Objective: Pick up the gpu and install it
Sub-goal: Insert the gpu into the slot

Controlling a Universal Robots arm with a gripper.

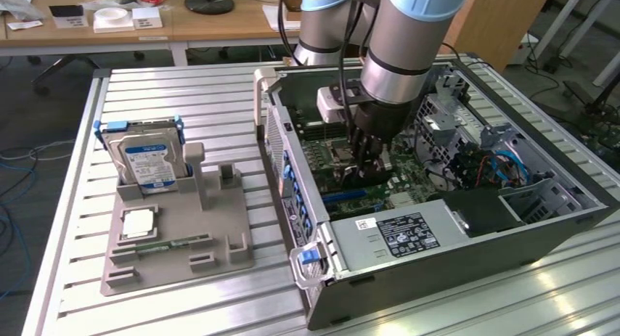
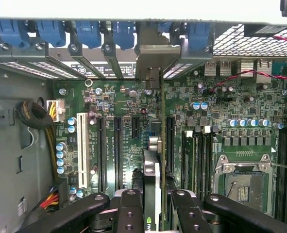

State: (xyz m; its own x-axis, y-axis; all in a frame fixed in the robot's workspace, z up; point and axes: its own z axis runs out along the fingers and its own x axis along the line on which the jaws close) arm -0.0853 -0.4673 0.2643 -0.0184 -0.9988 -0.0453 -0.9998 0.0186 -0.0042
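Gripper (image 2: 153, 206) clamps gpu (image 2: 154, 160) edge-on above the motherboard (image 2: 221, 111) slots, wrist view. Exterior view: arm reaches into open case (image 1: 465, 234); hard drive (image 1: 147, 162) stands in its holder (image 1: 174, 242) alongside

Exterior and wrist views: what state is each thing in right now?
gpu: on edge, gripped, down inside the case over the motherboard slots.
gripper: shut on the gpu.
PC case: side open, lying on the table.
hard drive: upright in the gray holder.
CPU socket: empty.

Ribbed metal table (image 1: 174, 104), open computer case (image 1: 465, 242), grey fixture tray (image 1: 179, 242) beside it
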